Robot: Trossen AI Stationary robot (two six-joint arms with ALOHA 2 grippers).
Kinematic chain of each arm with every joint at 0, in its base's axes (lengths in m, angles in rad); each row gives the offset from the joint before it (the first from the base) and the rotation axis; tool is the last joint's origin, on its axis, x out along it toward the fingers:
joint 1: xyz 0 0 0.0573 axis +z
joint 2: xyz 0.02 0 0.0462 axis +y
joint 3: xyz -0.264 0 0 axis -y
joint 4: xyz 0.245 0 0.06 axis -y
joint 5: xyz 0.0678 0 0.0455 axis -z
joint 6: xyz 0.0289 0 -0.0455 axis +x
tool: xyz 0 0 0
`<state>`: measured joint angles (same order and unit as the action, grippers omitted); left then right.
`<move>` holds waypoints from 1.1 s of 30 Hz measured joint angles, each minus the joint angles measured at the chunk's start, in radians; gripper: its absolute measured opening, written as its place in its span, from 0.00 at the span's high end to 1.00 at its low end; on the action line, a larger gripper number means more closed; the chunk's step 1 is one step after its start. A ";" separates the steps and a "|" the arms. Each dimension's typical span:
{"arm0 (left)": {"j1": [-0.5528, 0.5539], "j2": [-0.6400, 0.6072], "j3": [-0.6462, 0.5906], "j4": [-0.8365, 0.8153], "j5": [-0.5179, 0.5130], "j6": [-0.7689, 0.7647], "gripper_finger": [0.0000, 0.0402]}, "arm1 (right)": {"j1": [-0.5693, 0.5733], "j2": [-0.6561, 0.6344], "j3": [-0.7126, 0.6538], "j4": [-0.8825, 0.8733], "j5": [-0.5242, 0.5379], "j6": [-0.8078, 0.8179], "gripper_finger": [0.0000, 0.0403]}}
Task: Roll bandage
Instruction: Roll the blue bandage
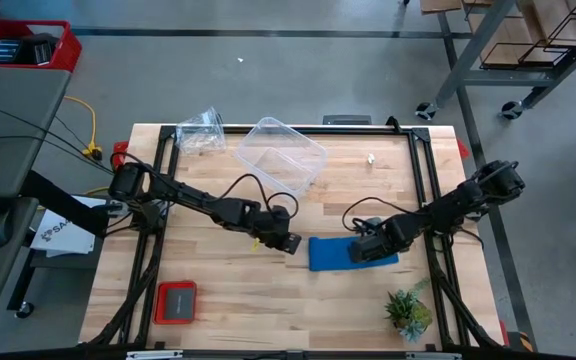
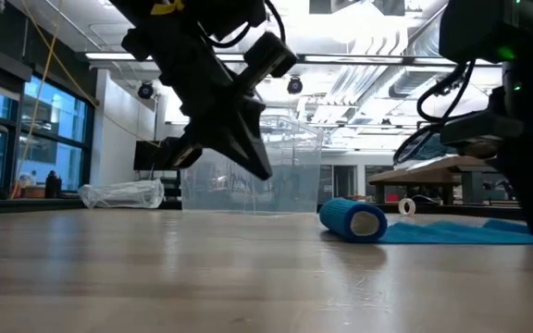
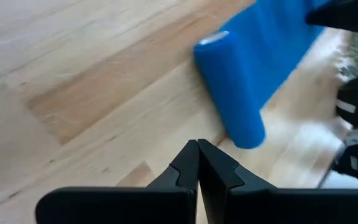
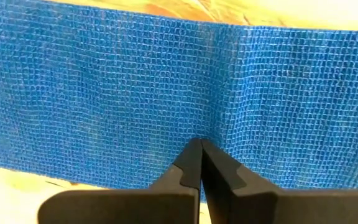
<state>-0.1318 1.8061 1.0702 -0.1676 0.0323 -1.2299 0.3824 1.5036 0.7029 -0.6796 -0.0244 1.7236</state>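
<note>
Your left gripper (image 3: 198, 144) has its two fingers pressed together with nothing between them; it hangs just above the wood, its tips just short of the rolled end of the bandage (image 3: 241, 81). In the high view this gripper (image 1: 290, 243) sits near the middle of the tabletop (image 1: 238, 300), just beside the bandage's (image 1: 330, 254) rolled edge.

Your right gripper (image 4: 200, 144) is likewise closed on nothing, its tips pointing down onto the flat, woven part of the bandage (image 4: 104, 93). From above, it (image 1: 356, 252) covers the unrolled stretch, which lies toward the near edge, right of centre.

From table height, the bandage (image 2: 353, 220) shows as a short roll with a flat tail trailing away along the wood.

Beyond the arms, a clear plastic tub (image 1: 281, 155) lies near the far edge, with a crumpled clear bag (image 1: 200, 130) toward the far left corner. A red case (image 1: 176, 302) rests by the near left corner, a small plant (image 1: 408, 312) by the near right corner.
</note>
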 joint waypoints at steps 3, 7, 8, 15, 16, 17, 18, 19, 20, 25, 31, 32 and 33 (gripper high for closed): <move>0.000 0.001 0.000 0.001 -0.006 -0.001 1.00 | 0.000 0.000 0.005 -0.031 -0.004 0.035 1.00; 0.000 0.001 0.000 0.000 -0.010 0.002 1.00 | 0.000 0.002 0.020 -0.126 -0.004 0.031 1.00; 0.000 0.001 0.000 0.003 -0.010 0.002 1.00 | 0.000 0.002 0.022 -0.138 -0.003 0.023 1.00; -0.006 0.027 0.000 0.090 -0.005 -0.023 1.00 | 0.000 0.002 0.027 -0.093 0.002 0.008 1.00; -0.007 0.046 0.000 0.118 -0.001 -0.028 1.00 | 0.000 0.002 0.027 -0.092 0.004 0.013 1.00; -0.006 0.066 0.000 0.157 0.013 -0.042 1.00 | 0.000 0.002 0.027 -0.091 0.006 0.016 1.00; -0.004 0.092 0.000 0.199 0.035 -0.060 1.00 | 0.000 0.002 0.027 -0.087 0.006 0.022 1.00; -0.002 0.121 0.000 0.248 0.064 -0.077 1.00 | 0.000 0.002 0.027 -0.087 0.006 0.023 1.00; 0.000 0.149 0.000 0.301 0.098 -0.088 1.00 | 0.000 0.002 0.028 -0.086 0.007 0.023 1.00; -0.007 0.248 0.034 0.373 0.171 -0.127 1.00 | 0.000 0.002 0.029 -0.080 0.006 0.023 1.00; -0.020 0.287 0.092 0.333 0.109 -0.125 1.00 | 0.000 0.002 0.029 -0.072 0.007 0.023 1.00; -0.021 0.290 0.110 0.307 0.088 -0.117 1.00 | 0.000 0.002 0.029 -0.071 0.008 0.023 1.00; -0.021 0.291 0.128 0.266 0.061 -0.102 1.00 | 0.000 0.002 0.029 -0.072 0.008 0.024 1.00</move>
<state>-0.1528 2.0975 1.1987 0.0988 0.0928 -1.3320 0.3828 1.5055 0.7319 -0.7513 -0.0162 1.7476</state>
